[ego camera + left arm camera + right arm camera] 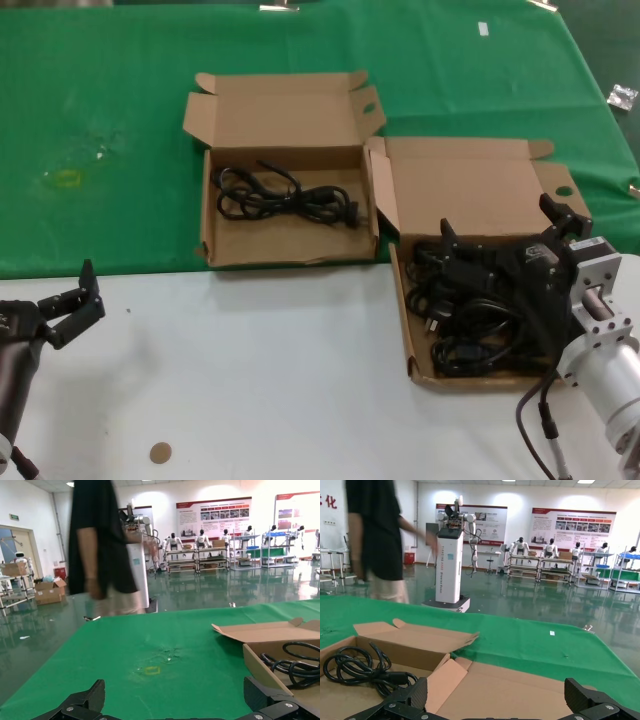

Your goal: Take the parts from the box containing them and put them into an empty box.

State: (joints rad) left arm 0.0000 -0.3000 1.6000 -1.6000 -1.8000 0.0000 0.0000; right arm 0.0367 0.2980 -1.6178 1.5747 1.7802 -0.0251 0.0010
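Observation:
A pile of black coiled cables, the parts [470,310], fills the right cardboard box [412,330], whose lid [470,185] lies open behind it. My right gripper [500,223] hangs open just above the pile's far end, holding nothing; in the right wrist view its fingers [495,690] spread wide over that lid [520,690]. The wider left box [290,255] holds one coiled cable [285,192], which also shows as the cable [355,667] and the cable [295,667]. My left gripper [68,295] waits open at the near left over the white table, seen as the gripper [174,690].
The left box sits on a green cloth [110,90] with a yellowish mark [65,178]. White table [260,380] lies in front, with a small brown disc [160,453]. A plastic bag [622,96] lies far right. A person [100,545] walks beyond the table.

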